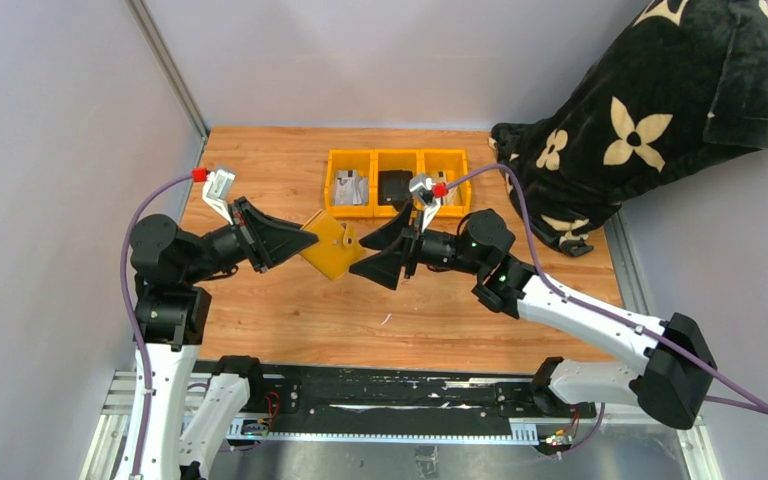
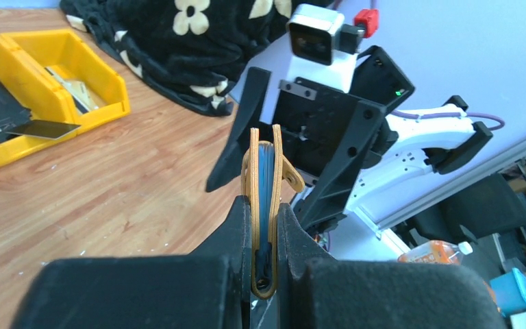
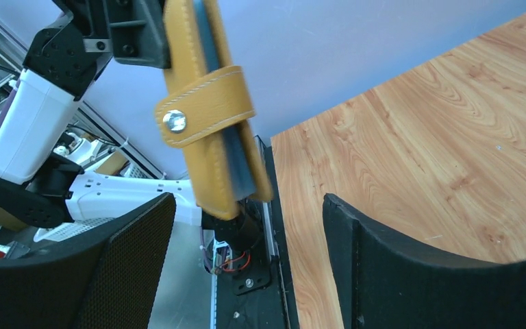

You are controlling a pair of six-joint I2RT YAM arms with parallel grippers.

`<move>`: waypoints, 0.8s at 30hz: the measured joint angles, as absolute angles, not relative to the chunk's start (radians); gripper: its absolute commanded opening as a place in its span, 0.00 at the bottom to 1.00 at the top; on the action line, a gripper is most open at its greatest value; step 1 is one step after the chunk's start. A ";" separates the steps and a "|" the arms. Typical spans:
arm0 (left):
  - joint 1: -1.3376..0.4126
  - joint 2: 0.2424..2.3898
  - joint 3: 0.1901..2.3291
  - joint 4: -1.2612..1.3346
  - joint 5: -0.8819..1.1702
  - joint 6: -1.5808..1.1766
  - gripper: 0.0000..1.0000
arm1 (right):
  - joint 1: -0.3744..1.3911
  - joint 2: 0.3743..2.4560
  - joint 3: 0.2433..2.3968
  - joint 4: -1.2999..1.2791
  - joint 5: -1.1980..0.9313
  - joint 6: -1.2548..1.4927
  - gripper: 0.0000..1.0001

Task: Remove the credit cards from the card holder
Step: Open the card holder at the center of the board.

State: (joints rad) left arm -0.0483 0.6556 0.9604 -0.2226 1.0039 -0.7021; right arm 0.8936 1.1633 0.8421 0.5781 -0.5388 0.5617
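My left gripper (image 1: 305, 240) is shut on the mustard-yellow card holder (image 1: 332, 247) and holds it above the table, between the two arms. In the left wrist view the card holder (image 2: 266, 171) stands edge-on between the fingers (image 2: 236, 226), folded, with its grey-blue lining showing. A dark edge (image 2: 267, 264) sits deep in the fold; I cannot tell whether it is the credit cards. My right gripper (image 1: 385, 250) is open and empty, facing the card holder from the right. In the right wrist view the card holder (image 3: 205, 116) hangs just beyond the spread fingers (image 3: 130, 260), its strap and snap button (image 3: 174, 121) toward me.
Three yellow bins (image 1: 396, 157) stand in a row at the back. The middle one holds a black square pouch (image 1: 395, 185), the left one silvery items (image 1: 350, 187). A thin dark flat piece (image 2: 41, 129) lies across a bin divider. A black flowered blanket (image 1: 650, 110) lies at the back right.
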 measured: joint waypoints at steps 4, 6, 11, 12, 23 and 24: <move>-0.048 0.650 0.960 -0.186 1.021 -0.751 0.00 | 0.894 1.223 0.857 0.619 -0.542 0.581 0.83; -0.048 0.646 0.960 -0.172 1.024 -0.766 0.00 | 0.894 1.243 0.859 0.644 -0.542 0.593 0.83; -0.048 0.644 0.960 -0.121 1.025 -0.810 0.00 | 0.894 1.272 0.862 0.751 -0.554 0.644 0.80; -0.048 0.643 0.960 -0.113 1.026 -0.819 0.00 | 0.894 1.278 0.863 0.776 -0.558 0.656 0.78; -0.048 0.633 0.960 -0.088 1.044 -0.865 0.00 | 0.882 1.342 0.912 1.020 -0.584 0.823 0.49; -0.048 0.633 0.960 -0.087 1.045 -0.867 0.00 | 0.879 1.344 0.912 1.035 -0.582 0.840 0.48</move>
State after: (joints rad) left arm -0.0479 0.6327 0.9604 -0.0868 1.0451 -0.8669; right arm 0.8791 1.3437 0.9115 1.0351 -0.5819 0.8398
